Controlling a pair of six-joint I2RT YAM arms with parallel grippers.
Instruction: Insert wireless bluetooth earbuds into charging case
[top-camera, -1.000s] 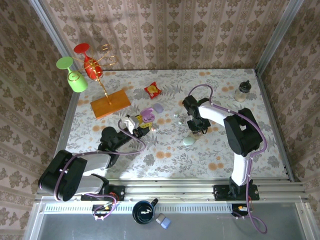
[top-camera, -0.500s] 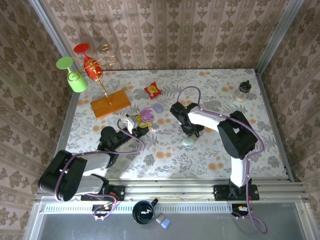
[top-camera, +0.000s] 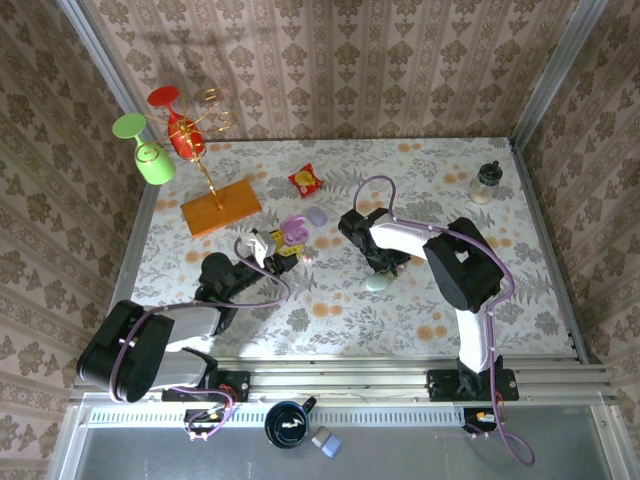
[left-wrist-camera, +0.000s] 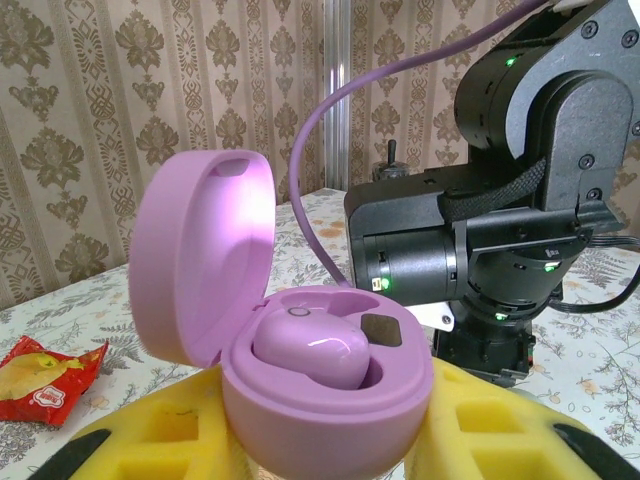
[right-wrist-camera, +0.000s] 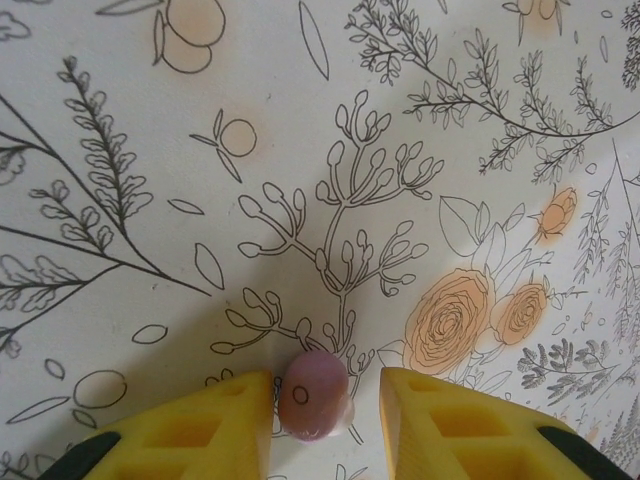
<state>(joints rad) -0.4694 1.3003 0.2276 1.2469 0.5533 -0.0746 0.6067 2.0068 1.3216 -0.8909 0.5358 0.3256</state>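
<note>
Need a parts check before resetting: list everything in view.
open case: 1, pink, in left gripper
seated earbud: 1, pink, inside open case
loose earbud: 1, pinkish, on table, straddled by right gripper
closed case: 1, lilac, mid-table
mint case: 1, pale green, by right gripper
snack packet: 1, red-yellow, far middle
glass rack: 1, wooden base, green and red glasses, far left
bottle: 1, dark-capped, far right
mug: 1, dark, past table's near edge
left gripper: 1, yellow fingers, shut on open case
right gripper: 1, yellow fingers, open

Snack packet (left-wrist-camera: 45, 375) cut off by frame edge
</note>
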